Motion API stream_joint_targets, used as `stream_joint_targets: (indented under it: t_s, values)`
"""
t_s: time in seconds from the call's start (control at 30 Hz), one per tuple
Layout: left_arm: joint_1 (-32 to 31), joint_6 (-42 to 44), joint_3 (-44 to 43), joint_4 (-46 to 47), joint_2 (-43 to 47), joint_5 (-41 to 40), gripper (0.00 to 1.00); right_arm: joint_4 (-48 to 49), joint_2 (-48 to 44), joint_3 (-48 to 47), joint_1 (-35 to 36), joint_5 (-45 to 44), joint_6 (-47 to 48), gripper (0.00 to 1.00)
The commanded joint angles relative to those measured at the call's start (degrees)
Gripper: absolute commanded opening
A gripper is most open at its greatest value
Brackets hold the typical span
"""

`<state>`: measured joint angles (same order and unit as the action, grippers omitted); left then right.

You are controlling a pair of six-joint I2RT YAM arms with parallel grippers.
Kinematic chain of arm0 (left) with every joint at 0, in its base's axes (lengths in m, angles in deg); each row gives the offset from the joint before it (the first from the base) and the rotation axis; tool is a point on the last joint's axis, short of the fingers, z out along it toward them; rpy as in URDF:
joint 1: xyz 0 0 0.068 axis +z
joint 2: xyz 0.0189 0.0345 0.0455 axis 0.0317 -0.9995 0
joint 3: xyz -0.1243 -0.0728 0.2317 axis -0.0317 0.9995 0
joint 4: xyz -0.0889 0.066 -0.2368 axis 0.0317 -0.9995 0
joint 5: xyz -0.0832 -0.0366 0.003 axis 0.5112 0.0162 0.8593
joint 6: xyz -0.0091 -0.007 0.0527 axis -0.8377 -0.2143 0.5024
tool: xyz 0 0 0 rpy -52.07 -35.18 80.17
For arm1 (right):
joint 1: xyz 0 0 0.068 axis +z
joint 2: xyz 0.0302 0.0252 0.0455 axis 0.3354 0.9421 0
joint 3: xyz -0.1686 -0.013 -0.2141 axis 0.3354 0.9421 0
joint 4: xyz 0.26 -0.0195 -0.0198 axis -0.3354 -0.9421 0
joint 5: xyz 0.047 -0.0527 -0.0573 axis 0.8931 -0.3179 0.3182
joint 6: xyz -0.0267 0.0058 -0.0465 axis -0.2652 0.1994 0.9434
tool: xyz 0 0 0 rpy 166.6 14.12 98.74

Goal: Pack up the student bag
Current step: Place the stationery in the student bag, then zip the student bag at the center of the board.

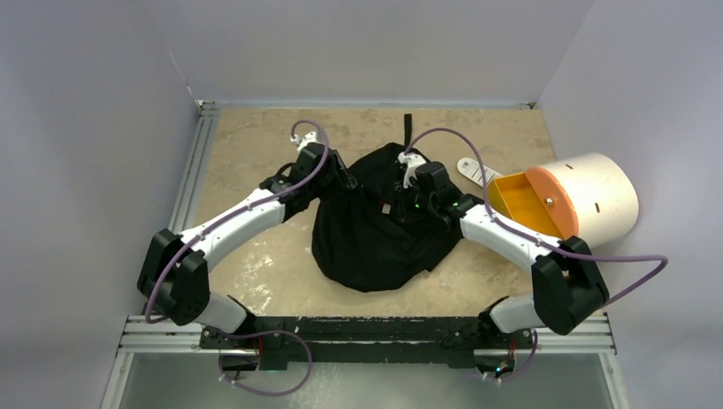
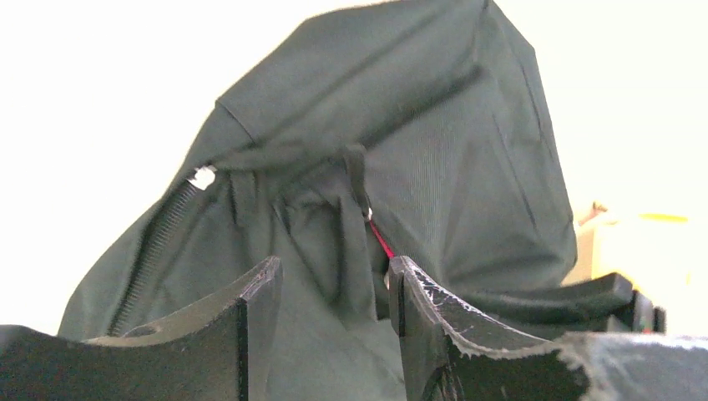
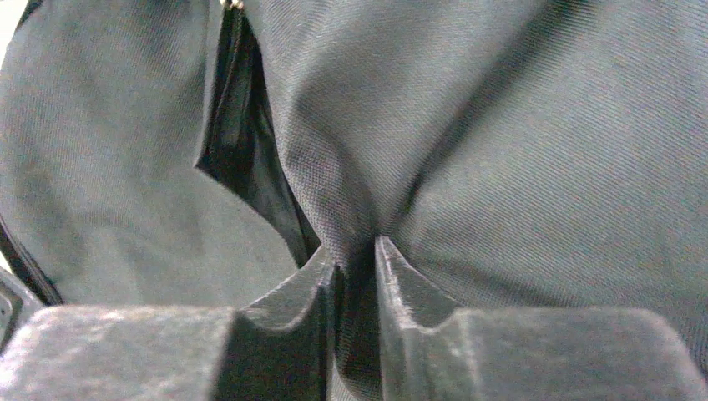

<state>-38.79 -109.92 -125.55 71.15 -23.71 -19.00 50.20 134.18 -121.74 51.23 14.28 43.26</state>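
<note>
The two arms start at the near edge of the table point(image 1: 256, 273) and reach in toward the middle. The bag point(image 1: 375, 234) lies there in a soft black heap, between the two arms.

The left gripper point(image 2: 334, 269) is at the bag's left side, up by its far end. Its two fingers stand apart. Bag cloth shows in the gap, but nothing is squeezed. Just past the fingers a zip point(image 2: 154, 246) runs up the cloth, and a thin red bit point(image 2: 381, 241) shows in a fold.

The right gripper point(image 3: 355, 251) is on the far right part of the bag, pressed close to it. Its fingers are nearly together and pinch a small fold of the black cloth. A dark slit opens in the cloth just beyond.

Further off, the bag's loop point(image 1: 407, 123) points toward the back wall. To the right of the bag, a cream tube point(image 1: 597, 196) lies on its side with an orange tray point(image 1: 520, 200) at its open end.
</note>
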Motion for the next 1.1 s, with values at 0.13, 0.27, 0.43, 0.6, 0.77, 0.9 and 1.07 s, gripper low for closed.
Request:
stream_joint_targets:
  t_s: [0.13, 0.27, 0.43, 0.6, 0.77, 0.9, 1.07]
  values:
    - [5.83, 6.28, 0.74, -0.05, 5.27, 1.48, 0.49, -4.25, -1.75, -3.73, 3.87, 0.07, 0.35, 0.46]
    - [8.14, 7.63, 1.68, -0.16, 5.23, 4.35, 0.49, -4.79, -3.81, -5.42, 3.92, -3.11, 0.2, 0.54]
    - [8.85, 9.49, 3.72, 1.83, 5.56, 9.13, 0.47, -3.03, -6.61, -6.35, 3.88, -7.46, -0.7, 0.5]
    - [8.85, 11.82, 4.76, -0.43, 6.18, 10.69, 0.46, -2.21, -7.76, -6.56, 3.92, -9.32, -0.86, 0.44]
    - [8.85, 13.97, 6.49, -4.03, 9.24, 6.57, 0.46, 0.14, -7.24, -6.36, 3.93, -9.66, -0.93, 0.47]
    - [8.85, 14.51, 7.63, -3.96, 10.55, 7.32, 0.46, 2.69, -5.11, -8.29, 3.87, -8.69, 0.11, 0.5]
    - [8.85, 12.74, 9.4, -3.14, 11.58, 9.67, 0.45, 5.13, 1.39, -13.76, 3.89, -4.25, 2.53, 0.5]
